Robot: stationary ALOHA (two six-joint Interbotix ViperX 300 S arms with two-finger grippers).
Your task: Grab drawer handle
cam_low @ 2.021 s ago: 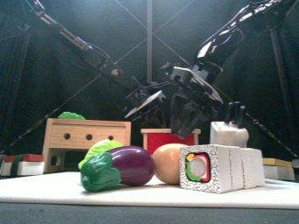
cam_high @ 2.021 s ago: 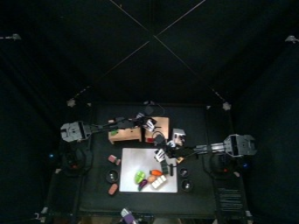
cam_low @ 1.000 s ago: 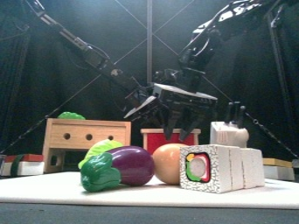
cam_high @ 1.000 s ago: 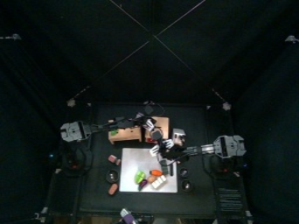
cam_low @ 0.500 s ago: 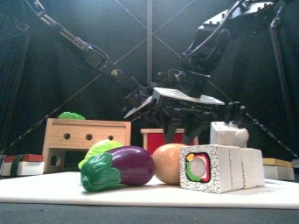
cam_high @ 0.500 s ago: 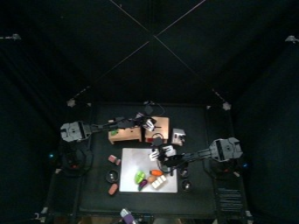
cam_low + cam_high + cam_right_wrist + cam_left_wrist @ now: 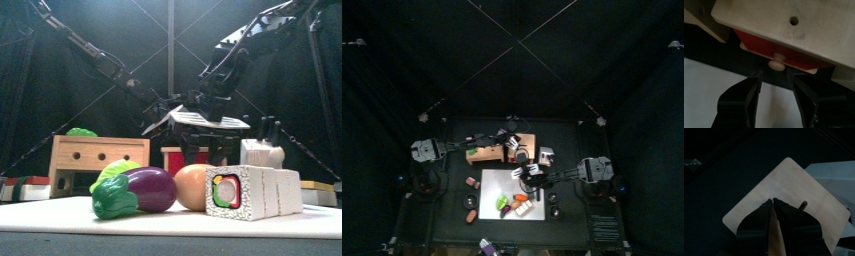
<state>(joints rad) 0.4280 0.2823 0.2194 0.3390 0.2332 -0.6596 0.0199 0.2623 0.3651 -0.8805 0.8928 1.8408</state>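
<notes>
The drawer handle (image 7: 777, 61) is a small pale knob on a red drawer front (image 7: 763, 44) set under a tan wooden box (image 7: 784, 22). My right gripper (image 7: 775, 82) is open just short of it, one jaw to each side of the knob's line and neither touching. In the front view this gripper (image 7: 198, 133) hangs over the red drawer (image 7: 187, 158) and hides the knob. From above, my left gripper (image 7: 773, 208) rests on the box top (image 7: 791, 188), its jaw tips against the flat wood.
A second tan box (image 7: 96, 160) with a green object on top stands to the left. Toy food, an eggplant (image 7: 150, 188) and a sushi roll (image 7: 257, 190), lies on a white board (image 7: 174, 222) in front. A white block (image 7: 263, 153) stands right of the drawer.
My right arm has come down and turned its open gripper level with the drawer front. The left arm has stayed on the box.
</notes>
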